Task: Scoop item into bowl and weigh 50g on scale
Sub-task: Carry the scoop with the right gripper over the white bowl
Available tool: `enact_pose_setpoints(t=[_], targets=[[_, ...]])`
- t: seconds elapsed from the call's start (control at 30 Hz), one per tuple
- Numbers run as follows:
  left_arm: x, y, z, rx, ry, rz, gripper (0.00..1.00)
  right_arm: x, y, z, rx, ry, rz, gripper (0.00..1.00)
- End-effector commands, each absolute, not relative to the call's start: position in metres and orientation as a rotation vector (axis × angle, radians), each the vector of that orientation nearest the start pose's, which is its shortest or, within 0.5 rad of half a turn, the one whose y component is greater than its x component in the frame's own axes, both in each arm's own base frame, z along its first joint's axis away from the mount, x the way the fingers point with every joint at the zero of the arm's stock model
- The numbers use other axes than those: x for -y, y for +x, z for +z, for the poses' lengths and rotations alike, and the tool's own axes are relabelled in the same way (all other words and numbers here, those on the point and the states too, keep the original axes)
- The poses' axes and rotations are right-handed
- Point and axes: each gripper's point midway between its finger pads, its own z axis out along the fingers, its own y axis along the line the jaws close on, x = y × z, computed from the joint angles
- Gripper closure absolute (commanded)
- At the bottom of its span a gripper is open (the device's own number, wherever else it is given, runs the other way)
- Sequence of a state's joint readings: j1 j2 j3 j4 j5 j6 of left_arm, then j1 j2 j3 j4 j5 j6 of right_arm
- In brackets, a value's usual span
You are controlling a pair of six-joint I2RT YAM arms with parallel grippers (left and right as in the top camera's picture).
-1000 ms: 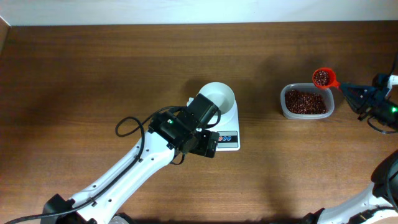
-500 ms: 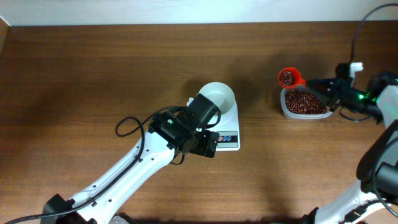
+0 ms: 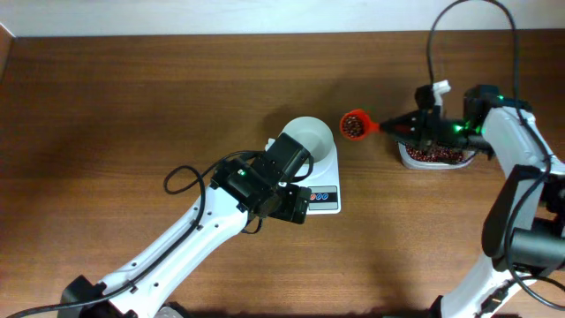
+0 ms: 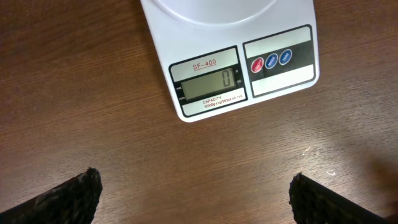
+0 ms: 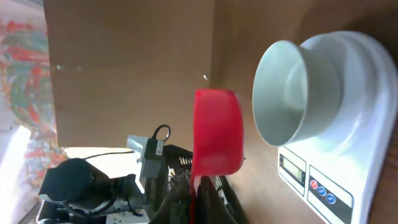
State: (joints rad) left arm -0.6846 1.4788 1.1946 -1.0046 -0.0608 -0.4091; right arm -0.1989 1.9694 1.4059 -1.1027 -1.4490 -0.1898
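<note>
**While a Loaded Scoop Is Held Between Tub and Bowl**

Where the overhead view is taken as reference, a dark wooden table point(image 3: 132, 106) is seen to fill the field. The left arm point(image 3: 177, 247) is extended from the lower left corner to the centre, and the right arm point(image 3: 521, 150) is bent inward from the right edge. The left gripper point(image 4: 202, 202) is poised above the near end of the scale point(image 3: 325, 190), with its black fingers point(image 4: 68, 199) spread wide and nothing held between them. The flat white scale is placed at the table's centre, and the white bowl point(image 3: 311, 137) is seated on its platform. A clear plastic tub point(image 3: 406, 161) is set well to the right of the scale, partly hidden by the right wrist. The right gripper point(image 3: 404, 129) is closed tightly on the handle of a red scoop point(image 3: 355, 124), which is held level above the table between tub and bowl, close to the bowl's rim but apart from it. Red-brown beans point(image 3: 354, 127) are seen in the scoop's cup, and more lie in the tub. On the scale's front, a grey display point(image 4: 208, 84) showing a single zero is flanked by round buttons point(image 4: 272, 60).
</note>
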Motion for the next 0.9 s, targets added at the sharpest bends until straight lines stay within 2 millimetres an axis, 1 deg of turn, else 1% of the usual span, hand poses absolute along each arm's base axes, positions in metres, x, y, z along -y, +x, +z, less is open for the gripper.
enact_pose_setpoints(t=[0.0,0.1,0.2,0.3,0.43,0.53,0.67,0.87], targets=[[0.19,0.251,0.129,-2.837,0.368,-0.127,0.01,-0.119,0.374,0.177,-2.239,0.039,1.982,0.96],[0.19,0.251,0.13,-2.836,0.368,-0.126,0.01,-0.136,0.371,0.177,-2.248,-0.036,1.992,0.96],[0.19,0.251,0.129,-2.837,0.368,-0.126,0.01,-0.146,0.373,0.174,-2.287,-0.041,1.994,0.96],[0.19,0.251,0.129,-2.837,0.368,-0.127,0.01,-0.153,0.377,0.17,-2.314,-0.049,1.974,0.96],[0.19,0.251,0.129,-2.837,0.368,-0.126,0.01,-0.159,0.382,0.157,-2.394,-0.057,1.884,0.96],[0.19,0.251,0.129,-2.837,0.368,-0.126,0.01,-0.17,0.383,0.15,-2.423,-0.123,1.822,0.96],[0.19,0.251,0.129,-2.837,0.368,-0.126,0.01,-0.182,0.384,0.135,-2.492,-0.205,1.687,0.96],[0.19,0.251,0.13,-2.836,0.368,-0.127,0.01,-0.193,0.388,0.132,-2.475,-0.293,1.623,0.96]])
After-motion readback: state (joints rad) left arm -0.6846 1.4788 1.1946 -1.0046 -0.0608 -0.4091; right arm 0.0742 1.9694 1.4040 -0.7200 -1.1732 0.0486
